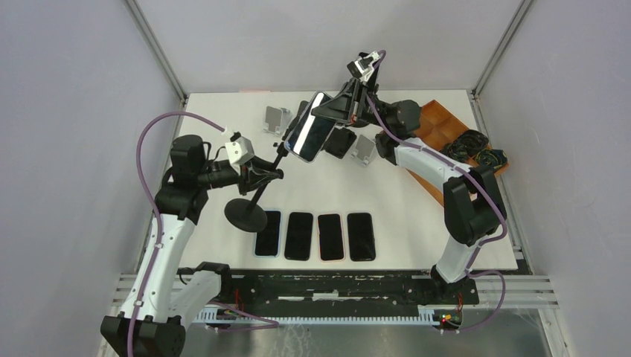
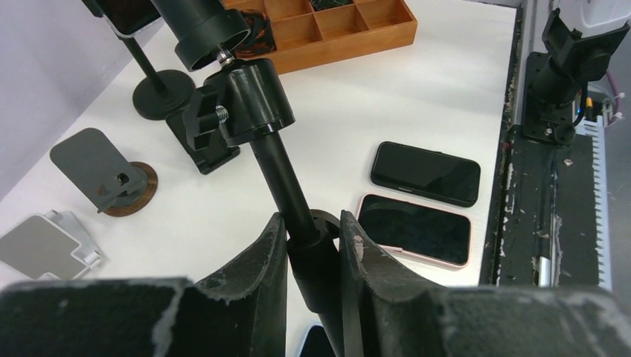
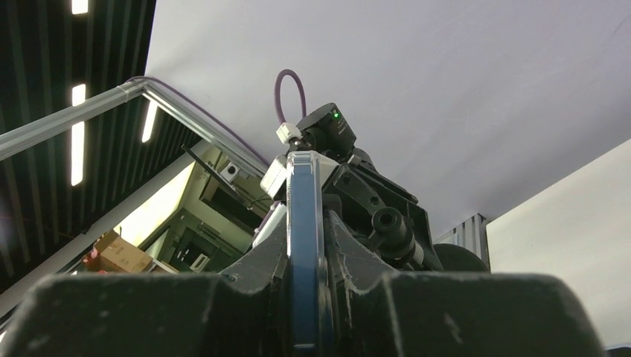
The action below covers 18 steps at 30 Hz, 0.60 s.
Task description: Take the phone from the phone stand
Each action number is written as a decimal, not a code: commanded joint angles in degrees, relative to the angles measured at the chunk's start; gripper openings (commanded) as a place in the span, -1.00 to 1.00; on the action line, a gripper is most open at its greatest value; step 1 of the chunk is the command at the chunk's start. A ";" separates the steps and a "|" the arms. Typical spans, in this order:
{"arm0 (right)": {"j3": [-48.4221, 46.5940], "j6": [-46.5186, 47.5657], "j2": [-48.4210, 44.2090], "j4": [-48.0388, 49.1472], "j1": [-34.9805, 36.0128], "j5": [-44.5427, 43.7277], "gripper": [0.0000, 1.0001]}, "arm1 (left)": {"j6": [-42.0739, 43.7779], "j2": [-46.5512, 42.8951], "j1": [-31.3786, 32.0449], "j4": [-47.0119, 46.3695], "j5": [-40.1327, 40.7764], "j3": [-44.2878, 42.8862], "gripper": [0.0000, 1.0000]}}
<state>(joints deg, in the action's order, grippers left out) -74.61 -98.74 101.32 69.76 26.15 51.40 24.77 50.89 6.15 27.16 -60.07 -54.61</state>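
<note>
Top external: left hand [image 1: 272, 175] clamps stand [image 1: 246, 215] by its pole, right hand [image 1: 332, 111] pinches phone [image 1: 309, 131] edgewise; hard pull could slip phone or tip stand.

Hidden parts
Foot of phone stand [image 2: 277, 171] behind the left gripper [image 2: 311, 223] (wrist view); phone [image 3: 301, 186] end buried in the right gripper [image 3: 305, 227].

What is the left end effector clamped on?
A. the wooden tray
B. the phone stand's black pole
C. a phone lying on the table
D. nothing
B: the left wrist view shows the left end effector with a finger pressed on each side of the stand's pole.
</note>
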 commanded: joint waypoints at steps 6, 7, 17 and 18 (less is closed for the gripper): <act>-9.20 -3.85 -3.65 6.96 -12.53 -23.86 -1.00 | 9.41 -2.69 -0.70 22.73 -2.16 3.45 -0.96; -8.61 -2.69 -4.10 6.15 -10.86 -23.17 -1.00 | 8.68 -2.26 -0.70 22.33 -2.35 3.18 -0.96; -12.38 0.26 -1.58 6.35 5.54 -24.45 -1.00 | -13.60 2.66 -0.70 3.17 -2.65 1.38 -0.09; -14.29 0.22 -0.79 6.07 6.77 -24.58 -1.00 | -15.43 3.42 -0.70 1.64 -2.40 0.97 -0.01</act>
<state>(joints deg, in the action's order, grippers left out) -77.84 -96.77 102.17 68.05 30.46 43.72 20.95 51.96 5.52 28.21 -60.42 -53.89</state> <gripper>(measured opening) 0.210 0.427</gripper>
